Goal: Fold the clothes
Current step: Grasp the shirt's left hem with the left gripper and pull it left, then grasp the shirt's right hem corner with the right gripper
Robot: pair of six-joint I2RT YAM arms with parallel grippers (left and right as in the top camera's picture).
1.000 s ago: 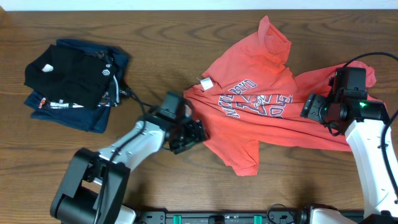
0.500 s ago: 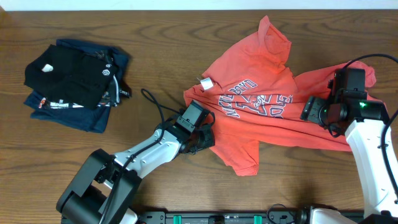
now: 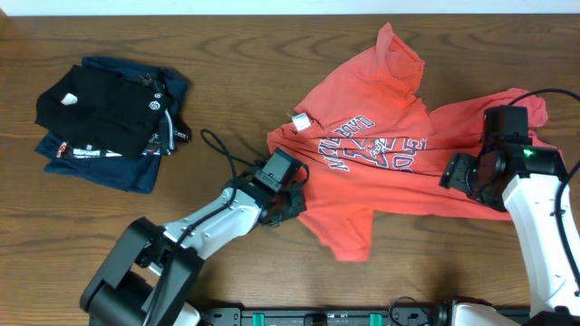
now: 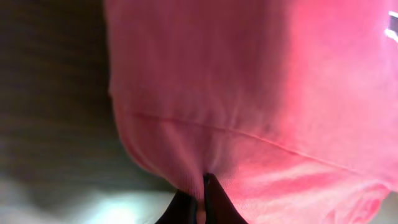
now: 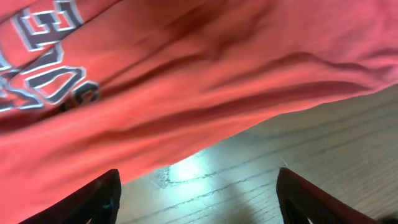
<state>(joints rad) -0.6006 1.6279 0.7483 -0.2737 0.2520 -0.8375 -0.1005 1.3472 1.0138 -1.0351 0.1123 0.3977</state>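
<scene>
Sharp and evenly lit overhead. Blurred over the T-shirt (image 4: 249, 81), dim left of it. Glare on the table (image 5: 186, 171) below it

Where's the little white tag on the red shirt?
In the overhead view, the white neck label sits at the T-shirt's left edge, a little beyond the left gripper.

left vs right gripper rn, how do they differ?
The left gripper is shut, pinching the shirt at its edge; the right gripper is open, holding nothing. Left gripper is at the shirt's left edge; right gripper is by its right hem, over the table. Both are at the shirt.
</scene>
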